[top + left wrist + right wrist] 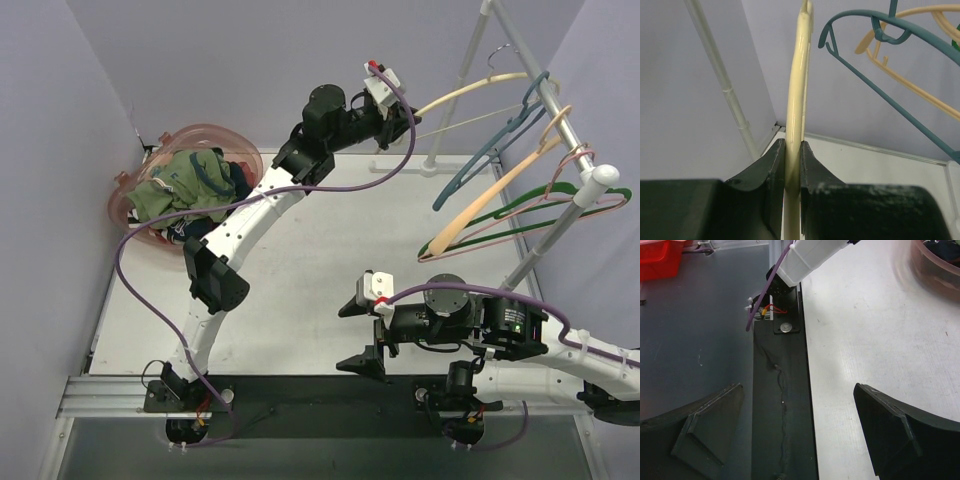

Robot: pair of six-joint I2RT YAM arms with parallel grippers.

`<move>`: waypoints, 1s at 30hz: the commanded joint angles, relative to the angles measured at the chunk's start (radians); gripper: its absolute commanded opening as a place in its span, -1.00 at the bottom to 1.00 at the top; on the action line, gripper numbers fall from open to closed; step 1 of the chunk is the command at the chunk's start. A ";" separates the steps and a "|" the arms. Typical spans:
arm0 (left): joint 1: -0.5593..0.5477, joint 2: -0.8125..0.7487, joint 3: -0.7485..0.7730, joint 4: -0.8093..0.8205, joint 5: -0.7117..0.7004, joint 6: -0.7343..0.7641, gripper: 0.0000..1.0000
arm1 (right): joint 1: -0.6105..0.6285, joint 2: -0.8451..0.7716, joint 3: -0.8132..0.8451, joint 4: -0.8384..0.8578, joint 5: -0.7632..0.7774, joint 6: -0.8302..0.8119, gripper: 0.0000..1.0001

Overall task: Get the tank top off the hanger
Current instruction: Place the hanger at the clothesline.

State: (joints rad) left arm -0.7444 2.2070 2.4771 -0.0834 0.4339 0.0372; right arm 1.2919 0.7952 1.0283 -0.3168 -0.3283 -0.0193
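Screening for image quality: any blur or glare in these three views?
Top external: sharp, evenly lit. Left wrist: a glossy highlight runs along the cream hanger pinched in the left hand. Right wrist: the pink basket at upper right is smeared, the table sharp.

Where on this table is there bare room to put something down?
The middle of the table, between the left arm and the right gripper, is bare. So is the near-left strip beside the wall. Crowded: the basket of clothes at far left, the hangers at right.
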 commanded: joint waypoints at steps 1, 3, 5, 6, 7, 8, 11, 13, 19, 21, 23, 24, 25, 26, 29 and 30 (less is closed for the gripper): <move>-0.012 -0.021 0.069 0.160 -0.040 -0.010 -1.00 | 0.017 -0.013 -0.005 0.047 0.006 0.019 1.00; -0.012 -0.020 0.069 0.178 -0.044 -0.019 -1.00 | 0.018 -0.014 -0.004 0.047 0.009 0.018 1.00; -0.015 -0.017 0.072 0.185 -0.049 -0.022 -1.00 | 0.021 -0.016 -0.001 0.047 0.012 0.016 1.00; -0.019 -0.015 0.072 0.186 -0.052 -0.022 -1.00 | 0.021 -0.017 -0.001 0.047 0.017 0.015 1.00; -0.021 -0.015 0.072 0.188 -0.052 -0.022 -1.00 | 0.021 -0.017 0.001 0.045 0.020 0.015 1.00; -0.019 -0.009 0.077 0.191 -0.052 -0.026 -1.00 | 0.021 -0.017 0.001 0.045 0.018 0.015 1.00; -0.023 0.008 0.091 0.197 -0.052 -0.033 -1.00 | 0.024 -0.021 0.006 0.045 0.012 0.018 1.00; -0.029 0.020 0.098 0.197 -0.050 -0.061 -1.00 | 0.026 -0.024 0.004 0.047 0.012 0.018 1.00; -0.055 0.062 0.105 0.221 -0.047 -0.092 -1.00 | 0.030 -0.013 0.003 0.041 0.014 0.019 1.00; -0.059 0.068 0.102 0.221 -0.050 -0.091 -1.00 | 0.032 -0.019 0.001 0.036 0.017 0.019 1.00; -0.061 0.074 0.102 0.228 -0.047 -0.099 -1.00 | 0.032 -0.027 -0.007 0.028 0.041 0.019 1.00; -0.061 0.077 0.103 0.231 -0.043 -0.102 -1.00 | 0.032 -0.030 -0.008 0.024 0.046 0.019 1.00; -0.061 0.079 0.103 0.228 -0.041 -0.105 -1.00 | 0.032 -0.031 -0.008 0.018 0.048 0.019 1.00; -0.062 0.077 0.102 0.223 -0.046 -0.105 -1.00 | 0.032 -0.034 -0.008 0.018 0.048 0.019 1.00; -0.062 0.056 0.073 0.215 -0.073 -0.097 -0.66 | 0.033 -0.034 -0.004 0.018 0.046 0.019 1.00; -0.061 0.045 0.053 0.220 -0.081 -0.094 -0.40 | 0.033 -0.033 -0.004 0.018 0.048 0.019 1.00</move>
State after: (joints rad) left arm -0.8089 2.3081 2.5259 0.0334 0.3958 -0.0483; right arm 1.3170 0.7746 1.0229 -0.3164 -0.2958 -0.0067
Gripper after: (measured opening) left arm 0.213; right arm 0.999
